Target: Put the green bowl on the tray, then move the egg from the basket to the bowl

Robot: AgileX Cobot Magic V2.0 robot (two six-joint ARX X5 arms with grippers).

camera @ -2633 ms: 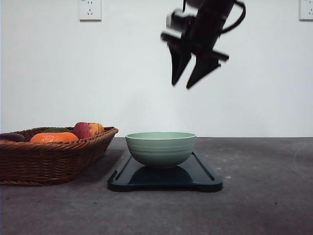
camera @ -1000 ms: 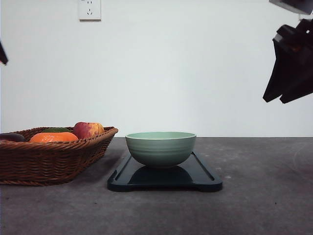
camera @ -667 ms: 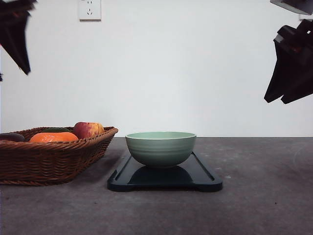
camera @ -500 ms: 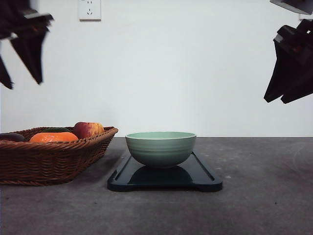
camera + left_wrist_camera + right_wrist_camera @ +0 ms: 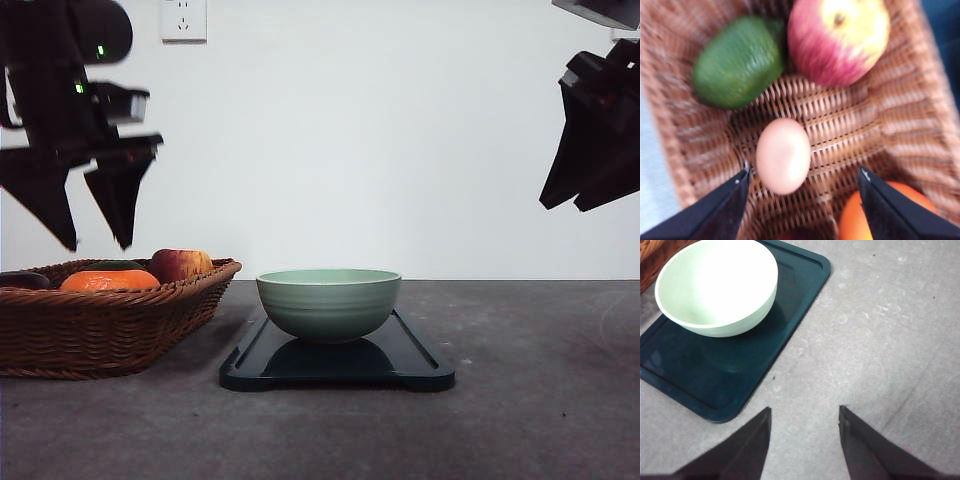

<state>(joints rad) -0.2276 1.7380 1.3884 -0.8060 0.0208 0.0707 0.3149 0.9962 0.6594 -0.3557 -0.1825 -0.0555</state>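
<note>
The green bowl (image 5: 328, 303) stands upright on the dark tray (image 5: 337, 366) at the table's middle; both also appear in the right wrist view, bowl (image 5: 717, 286) on tray (image 5: 715, 375). The wicker basket (image 5: 100, 325) sits at the left. A pale egg (image 5: 783, 155) lies on the basket floor (image 5: 840, 112) in the left wrist view. My left gripper (image 5: 95, 243) hangs open above the basket, and its fingertips (image 5: 802, 175) straddle the egg from above without touching it. My right gripper (image 5: 590, 205) is raised at the far right, open and empty, as its spread fingers (image 5: 802, 412) show.
In the basket lie a red-yellow apple (image 5: 837, 37), a green avocado (image 5: 737, 62) and an orange fruit (image 5: 890, 210). A dark item (image 5: 25, 280) rests at the basket's left edge. Bare grey tabletop (image 5: 540, 400) spreads right of the tray. A white wall stands behind.
My left gripper came in from the upper left and dropped toward the basket. My right gripper moved from above the bowl to the far right and has held still there.
</note>
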